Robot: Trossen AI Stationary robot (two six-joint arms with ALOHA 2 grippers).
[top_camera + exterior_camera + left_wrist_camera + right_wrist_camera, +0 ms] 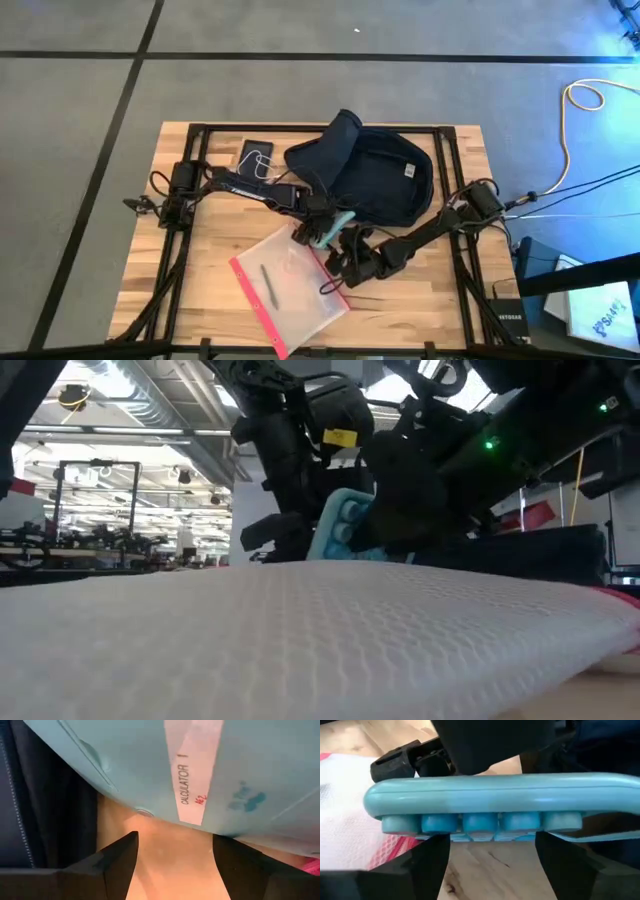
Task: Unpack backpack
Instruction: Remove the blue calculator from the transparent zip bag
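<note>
The backpack [375, 175], dark navy, lies slumped at the upper middle of the bench [200, 290] in the high view, its flap folded up toward the upper left and a small pale label on its right half. Just below its lower left edge, at the centre of the frame, both arms meet over a light blue calculator [335, 226].

The left tool [318, 222] reaches in from the left. In the left wrist view the calculator [240, 780] fills the upper part of the frame, its back bearing a white strip printed CALCULATOR, while the two dark fingers [117, 857] stand apart below it; whether they grip it I cannot tell.

The right tool [348, 258] comes in from the lower right. In the right wrist view the calculator [485, 800] lies across the middle of the frame, a row of blue keys along its underside, with the fingers [427, 862] spread wide beneath it, released.

A clear pouch with a red edge [290, 290] lies at the lower centre of the bench, just beside the tools, a green pen [270, 283] inside it. A dark phone with a white cable [256, 155] lies at the upper left, next to the backpack.
</note>
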